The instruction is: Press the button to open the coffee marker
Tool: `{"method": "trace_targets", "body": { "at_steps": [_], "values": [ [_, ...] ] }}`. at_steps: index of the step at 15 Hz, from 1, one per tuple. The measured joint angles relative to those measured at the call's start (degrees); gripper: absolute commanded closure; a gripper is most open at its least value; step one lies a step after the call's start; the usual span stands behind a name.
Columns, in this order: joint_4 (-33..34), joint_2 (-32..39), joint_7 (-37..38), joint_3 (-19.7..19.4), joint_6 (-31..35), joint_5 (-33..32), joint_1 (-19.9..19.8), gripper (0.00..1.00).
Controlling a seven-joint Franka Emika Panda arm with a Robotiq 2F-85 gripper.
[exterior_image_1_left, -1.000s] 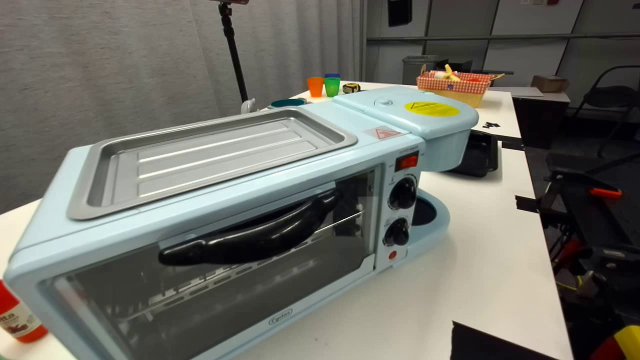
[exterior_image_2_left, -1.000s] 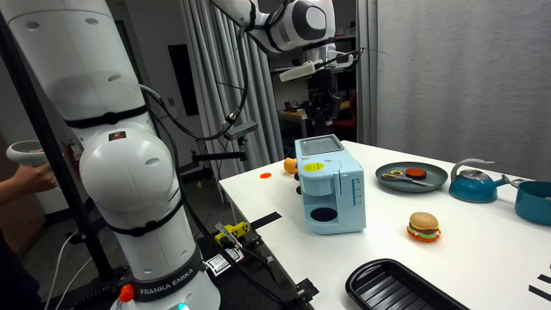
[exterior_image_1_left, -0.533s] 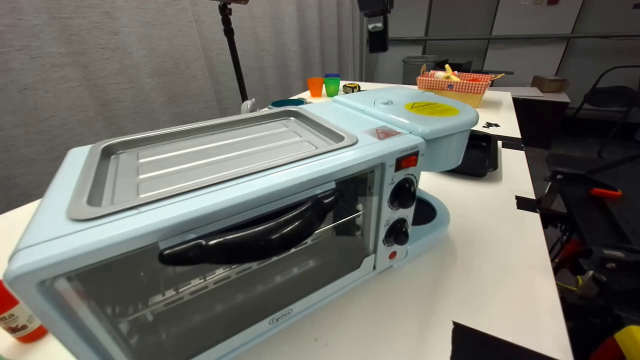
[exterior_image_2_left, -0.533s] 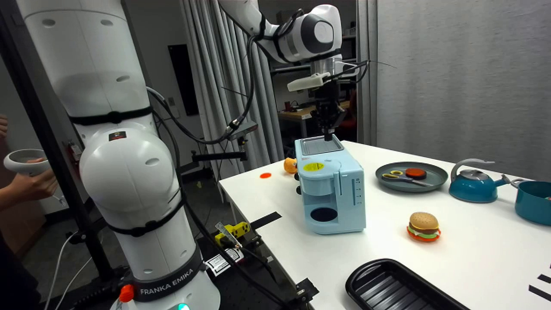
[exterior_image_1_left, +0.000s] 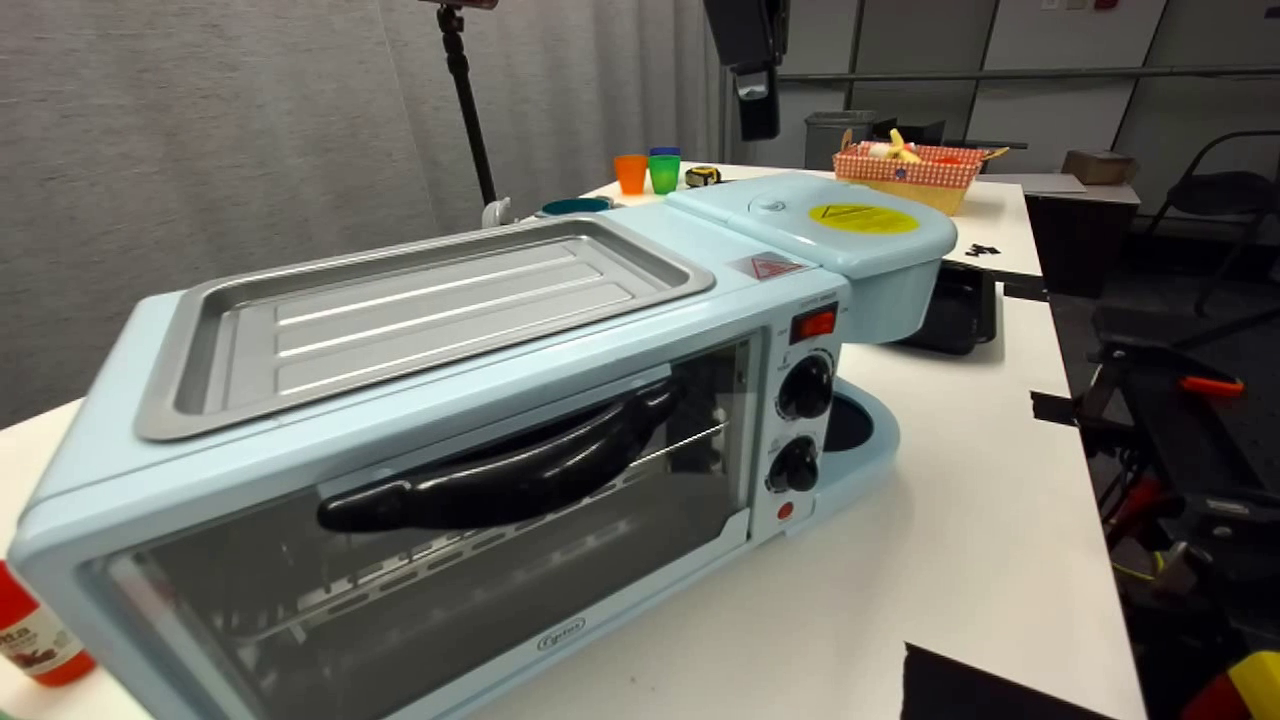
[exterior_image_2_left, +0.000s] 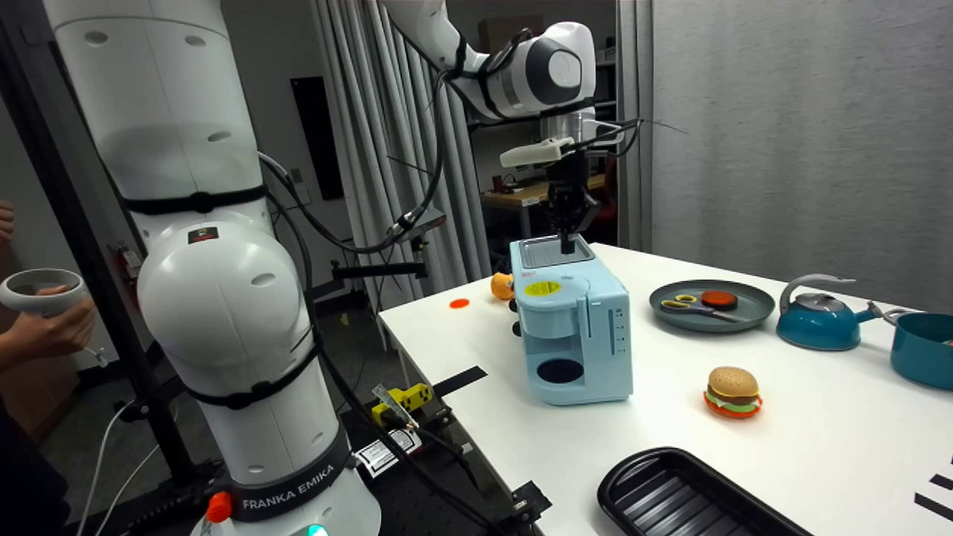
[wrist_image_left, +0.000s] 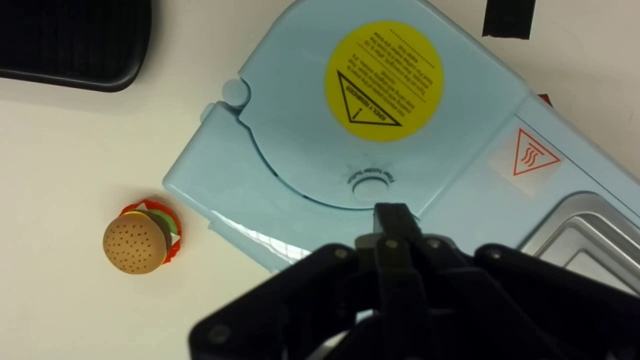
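A: Which step is in hand?

B: I judge it is the approach; the press is not yet made. The end effector point(wrist_image_left: 395, 212) hangs over the coffee maker point(exterior_image_2_left: 551, 321). In an exterior view there is a gap between its tip and the lid point(exterior_image_1_left: 800, 232).

A: Are its fingers point(exterior_image_1_left: 759, 112) apart?

B: No, they are together and I see nothing between them. For pushing, this seems suitable.

A: Where exactly is the coffee maker?

B: On the desk point(exterior_image_2_left: 461, 335). It is the rounded end, joined to the oven point(exterior_image_1_left: 440, 565). Its lid carries the round button point(wrist_image_left: 370, 189), near the yellow sticker point(wrist_image_left: 384, 81).

A: What does the next move call for?

B: In the wrist view the tip appears just beside the button. I think it needs a small shift toward it, then a straight, gentle push downward.

A: Does something stand in the way?

B: The burger point(wrist_image_left: 137, 242) and the black tray point(exterior_image_2_left: 692, 499) lie apart from the machine. The pan point(exterior_image_2_left: 752, 321) with scissors point(exterior_image_2_left: 700, 307) is farther, the kettle point(exterior_image_2_left: 823, 324) beside it. I judge none blocks the press. However, a lid that springs up could hit the fingers.
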Motion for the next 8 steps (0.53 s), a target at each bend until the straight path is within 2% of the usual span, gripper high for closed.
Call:
{"method": "trace_targets", "body": {
  "at_steps": [8],
  "values": [
    [-0.78, 0.87, 0.00, -0.21, 0.29, 0.12, -0.01, 1.00]
  ]
}}
